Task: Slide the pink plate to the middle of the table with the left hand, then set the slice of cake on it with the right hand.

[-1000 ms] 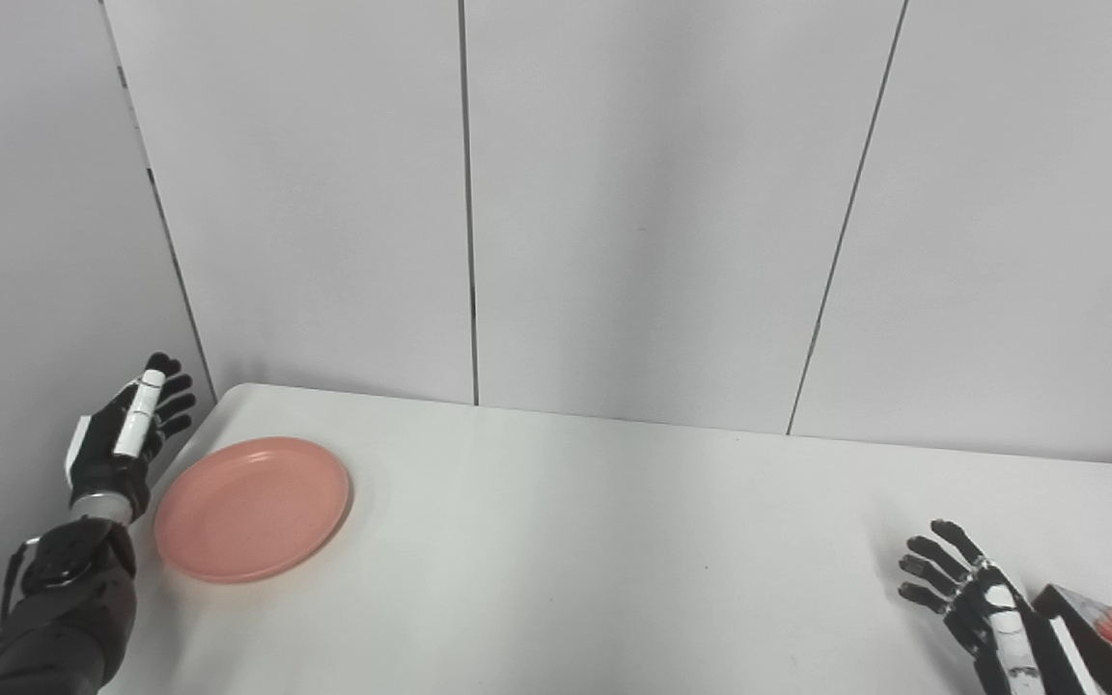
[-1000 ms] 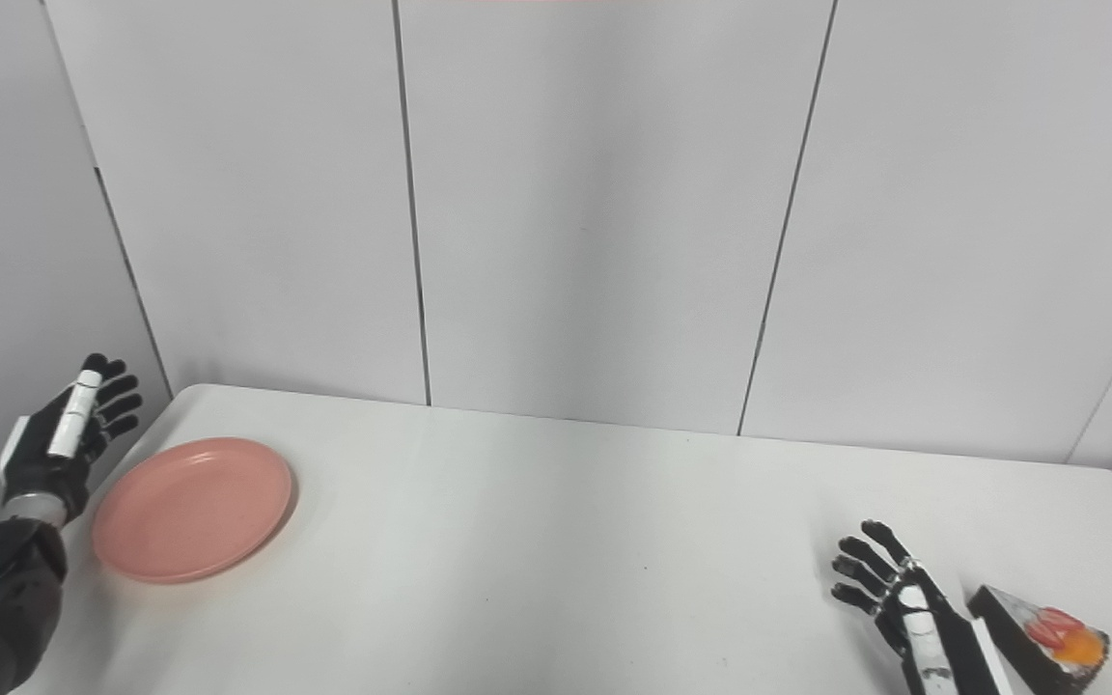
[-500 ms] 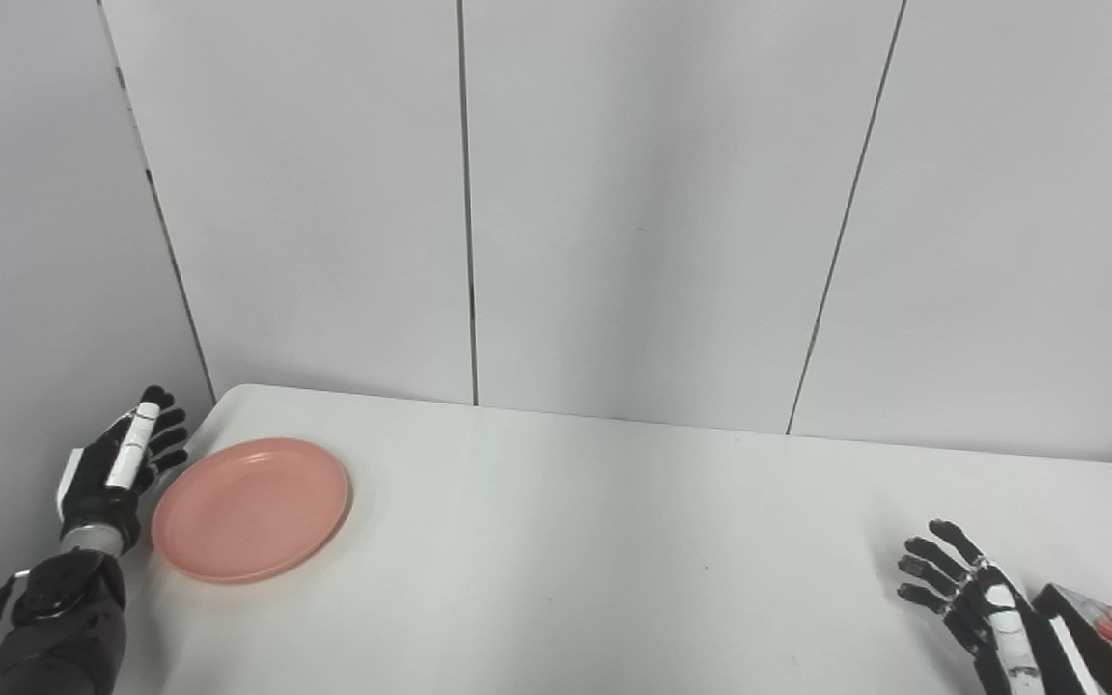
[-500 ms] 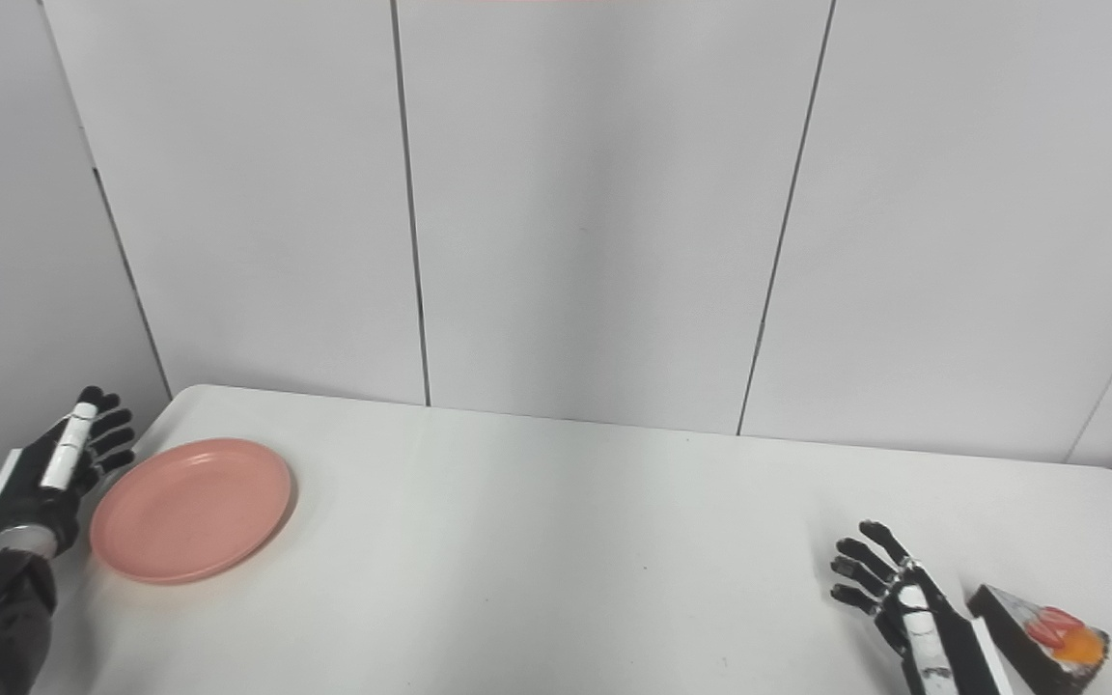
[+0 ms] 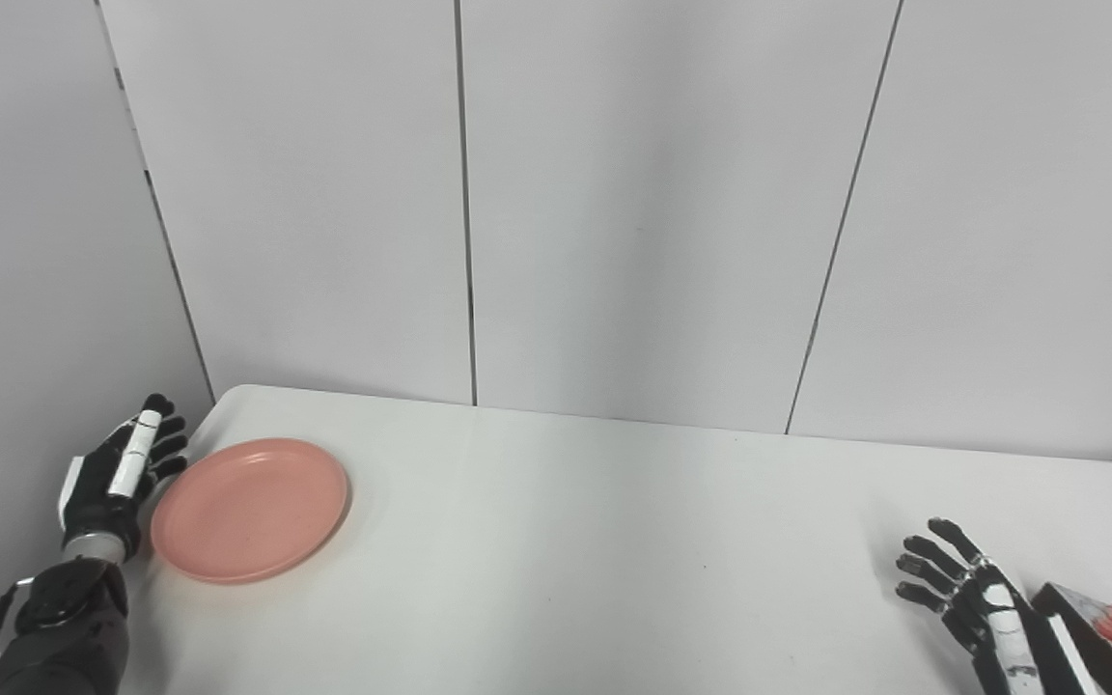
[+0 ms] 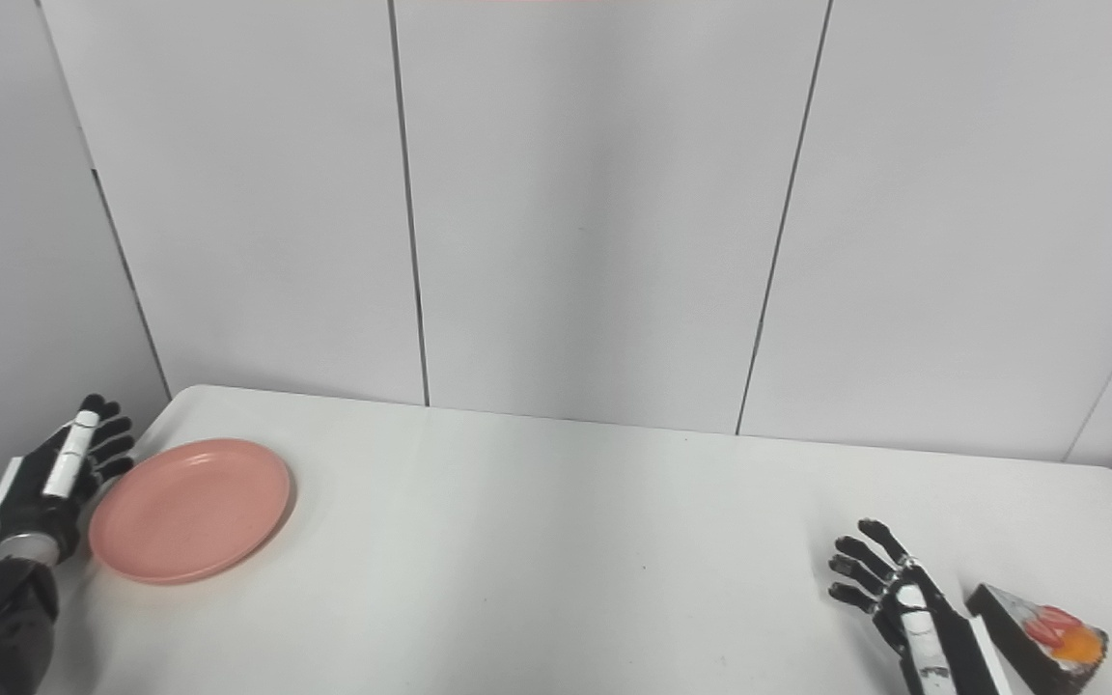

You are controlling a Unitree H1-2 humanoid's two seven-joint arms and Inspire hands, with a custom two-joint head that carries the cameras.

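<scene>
A: Pink plate (image 5: 250,508) lies flat at the far left of the table (image 5: 614,541), well away from the middle. Left hand (image 5: 117,478) stands edge-on just beside its left rim, fingers straight, slightly fanned, holding nothing. Contact with the rim: cannot tell.

B: Why that pose?

A: Judgement: the palm faces right, so the hand works as a paddle to push the plate toward the centre. Slide not yet done.

B: Right side?

A: Right hand (image 6: 903,603) waits at the near right, fingers spread, empty. Slice of cake (image 6: 1043,639) sits on the table just right of it, touching or nearly so, presumably staged for the second step.
</scene>
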